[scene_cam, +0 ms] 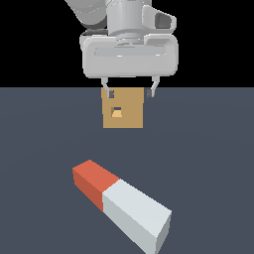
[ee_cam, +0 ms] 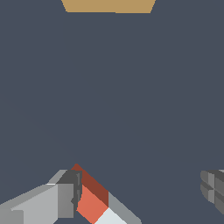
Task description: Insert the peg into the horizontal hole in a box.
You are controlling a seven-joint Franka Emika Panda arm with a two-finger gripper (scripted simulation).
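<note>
I am hovering with my gripper (scene_cam: 129,93) spread wide and gripping nothing, while the peg (scene_cam: 123,204) is lying flat on the floor, red end toward the exterior view's left; grasping and insertion into the box (scene_cam: 124,109) hole (scene_cam: 117,112) are all remaining

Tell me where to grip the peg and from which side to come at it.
Grip the peg on its white-grey section, coming straight down from above with the open gripper turned so the fingers close across its two long side faces. It lies flat and diagonal on the floor, and this likely leaves the red-orange end free for the hole.
</note>
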